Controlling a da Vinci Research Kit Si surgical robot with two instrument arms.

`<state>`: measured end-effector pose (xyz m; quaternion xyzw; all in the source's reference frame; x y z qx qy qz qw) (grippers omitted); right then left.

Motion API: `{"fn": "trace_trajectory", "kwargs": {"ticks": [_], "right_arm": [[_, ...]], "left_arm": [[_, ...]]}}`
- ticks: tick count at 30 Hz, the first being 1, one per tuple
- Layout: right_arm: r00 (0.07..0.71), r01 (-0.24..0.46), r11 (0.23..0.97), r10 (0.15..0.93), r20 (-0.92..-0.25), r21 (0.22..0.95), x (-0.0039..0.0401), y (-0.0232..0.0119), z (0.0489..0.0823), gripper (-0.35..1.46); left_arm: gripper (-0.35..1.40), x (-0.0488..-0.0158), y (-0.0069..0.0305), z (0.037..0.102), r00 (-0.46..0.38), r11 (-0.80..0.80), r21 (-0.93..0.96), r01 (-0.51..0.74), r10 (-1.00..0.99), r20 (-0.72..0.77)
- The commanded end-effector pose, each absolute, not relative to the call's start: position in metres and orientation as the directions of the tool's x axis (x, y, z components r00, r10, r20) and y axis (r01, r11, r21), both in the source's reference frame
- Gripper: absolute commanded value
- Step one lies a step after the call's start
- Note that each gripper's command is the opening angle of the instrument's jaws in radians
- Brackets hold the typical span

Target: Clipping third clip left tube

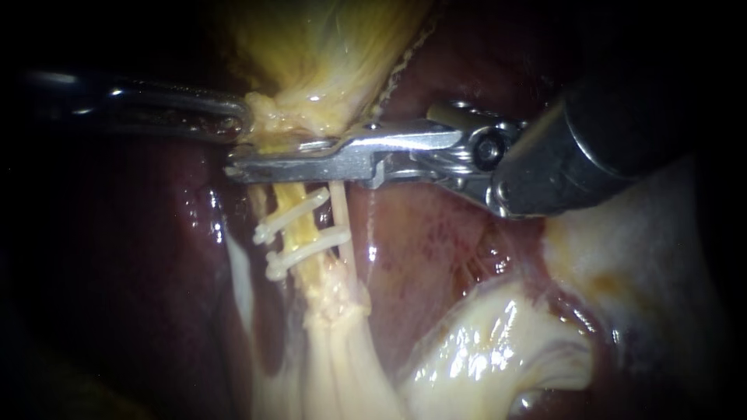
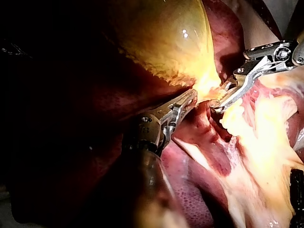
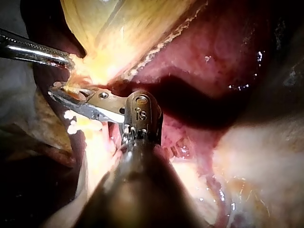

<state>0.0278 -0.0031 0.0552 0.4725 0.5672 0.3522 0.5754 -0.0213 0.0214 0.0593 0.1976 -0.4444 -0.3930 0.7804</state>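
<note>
Steel glints at the far left of the endoscope view, where the left instrument (image 1: 243, 118) reaches in level out of the dark. Its jaws are clamped on the yellow, puckered neck of the gallbladder (image 1: 327, 47), which rises from there as a glossy amber fold. Dark red liver (image 1: 140, 257) lies under that shaft.

Just beside those jaws and a little lower is the tip of the right instrument (image 1: 241, 169). Its shaft comes down from the upper right and its long jaws lie level across the stalk of tissue beneath the gallbladder. They are closed onto the left tube (image 1: 289, 201), one jaw on either side, with only a thin slit showing between them. The right wrist view agrees: yellow tissue sits pinched in the narrow gap of the jaws, and the left instrument's tip is just beyond them in the gallbladder's neck.

The left tube runs down from under the jaws as a yellow cord. Two white clips slant across it, the upper clip (image 1: 292, 216) close below the jaws and the lower clip (image 1: 310, 247) just beneath that. Just beside the left tube, by the clips' right ends, the thinner, paler right tube (image 1: 341, 222) runs down; whether the jaws take it in as well I can't tell.

Further right comes more wet red liver, then a lump of pale glossy tissue (image 1: 498, 342) below the right instrument's dark shaft
</note>
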Motion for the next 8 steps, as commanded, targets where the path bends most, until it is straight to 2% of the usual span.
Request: {"fn": "trace_trajectory", "kwargs": {"ticks": [1, 8], "right_arm": [[0.109, 0.132, 0.307, 0.941, -0.322, 0.943, 0.0278, -0.0032, 0.0553, -0.35], [0.11, 0.132, 0.307, 0.94, -0.322, 0.942, 0.0278, -0.0032, 0.0554, -0.35]], "left_arm": [[-0.35, -0.0213, 0.0214, 0.0593, 0.296, 0.613, 0.658, 0.438, -0.789, 0.538], [-0.35, -0.0213, 0.0214, 0.0593, 0.296, 0.613, 0.658, 0.438, -0.789, 0.538]]}}
